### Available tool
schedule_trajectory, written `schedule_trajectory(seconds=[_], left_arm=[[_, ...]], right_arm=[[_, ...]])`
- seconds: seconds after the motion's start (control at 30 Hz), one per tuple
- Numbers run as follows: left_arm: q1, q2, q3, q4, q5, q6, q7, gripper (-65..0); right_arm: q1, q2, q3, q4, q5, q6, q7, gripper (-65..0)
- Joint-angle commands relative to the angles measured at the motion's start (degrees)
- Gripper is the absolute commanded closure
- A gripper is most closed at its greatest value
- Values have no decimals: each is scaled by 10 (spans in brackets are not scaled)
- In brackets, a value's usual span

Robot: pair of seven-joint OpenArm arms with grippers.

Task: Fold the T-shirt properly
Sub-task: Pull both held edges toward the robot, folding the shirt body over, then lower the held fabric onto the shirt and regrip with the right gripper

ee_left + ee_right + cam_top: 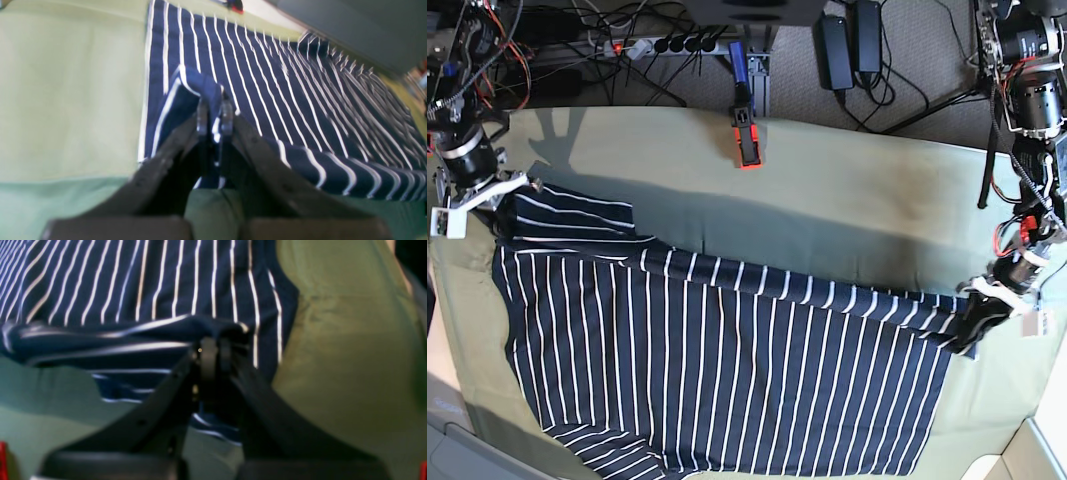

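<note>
- The T-shirt point(727, 380) lies spread over most of the green-covered worktop point(847, 200), its near hem running off the bottom of the base view.
- Its far edge is lifted into a narrow strip that stretches across the shirt from one hand to the other.
- The left hand point(213, 115) is closed on a bunched corner of the T-shirt at the shirt's edge on the base view's right; the wrist view shows striped cloth pinched between the two pads.
- The right hand point(213, 350) is likewise clamped on the fabric, at the shirt's far corner on the base view's left, with a dark fold of cloth gathered around its tips.
- A short flap of striped cloth, probably a sleeve, lies just beside the right hand, sticking out on the far side, away from the shirt's body.
- As I judge it, the fold is at an early stage: one long edge is gripped at both ends and raised, but it has not yet been laid over the body of the shirt.
- Left to do, by my reckoning: carry that edge across toward the near hem, set it down flat, then make the remaining folds to reach a compact shape.
- A red-and-black tool point(745, 135) sits on the worktop beyond the shirt, well apart from it.
</note>
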Motion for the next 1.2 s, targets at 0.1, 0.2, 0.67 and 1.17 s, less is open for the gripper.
schedule_trajectory(seconds=[0.1, 0.2, 0.67, 1.17], left_arm=[[-28, -10, 31, 10, 3, -11, -15, 0], [-34, -11, 40, 10, 17, -11, -16, 0], [-93, -8, 40, -105, 33, -11, -41, 0], [-112, -8, 40, -134, 55, -11, -46, 0]], right_arm=[[49, 10, -6, -6, 3, 30, 7, 0], [75, 10, -9, -8, 3, 30, 7, 0], [252, 28, -133, -161, -39, 31, -11, 0], [430, 28, -177, -337, -62, 32, -34, 0]])
